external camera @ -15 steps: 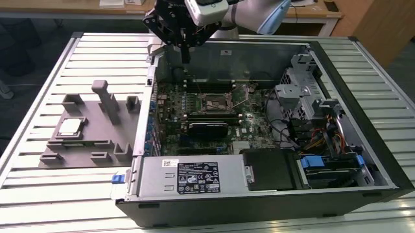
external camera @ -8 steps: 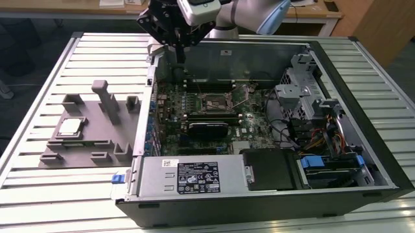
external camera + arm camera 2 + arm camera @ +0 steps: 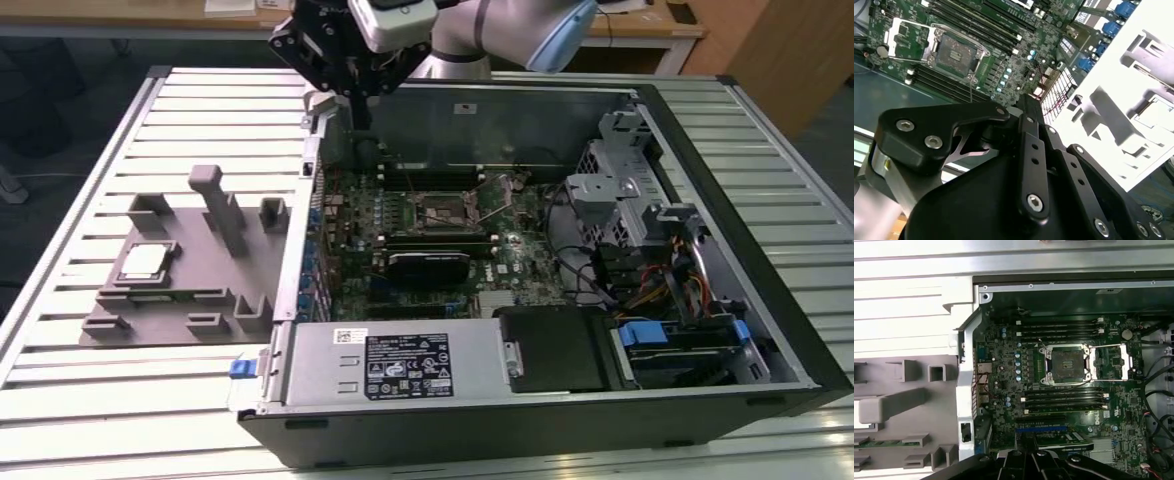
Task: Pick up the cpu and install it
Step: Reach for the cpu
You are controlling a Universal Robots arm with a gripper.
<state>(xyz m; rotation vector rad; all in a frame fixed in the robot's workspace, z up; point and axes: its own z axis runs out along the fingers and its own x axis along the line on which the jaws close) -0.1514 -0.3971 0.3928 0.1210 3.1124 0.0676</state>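
The claw [image 3: 358, 92], spread or pinched I could not tell, hung over the case's [image 3: 534, 425] far edge and would best centre squarely above the cpu [image 3: 144, 262], at the exterior view's left, before lowering.

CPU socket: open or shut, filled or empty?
Open and empty: the socket is bare, its frame flipped aside; the cpu lies on the grey fixture block.

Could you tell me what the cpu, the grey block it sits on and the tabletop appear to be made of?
The cpu: probably metal, its pale silvery top is flat and faintly shiny. The fixture block: likely moulded plastic, uniform matt grey with chunky rounded forms. The table: seemingly aluminium or steel, light grey ribbed slats with a dull sheen.
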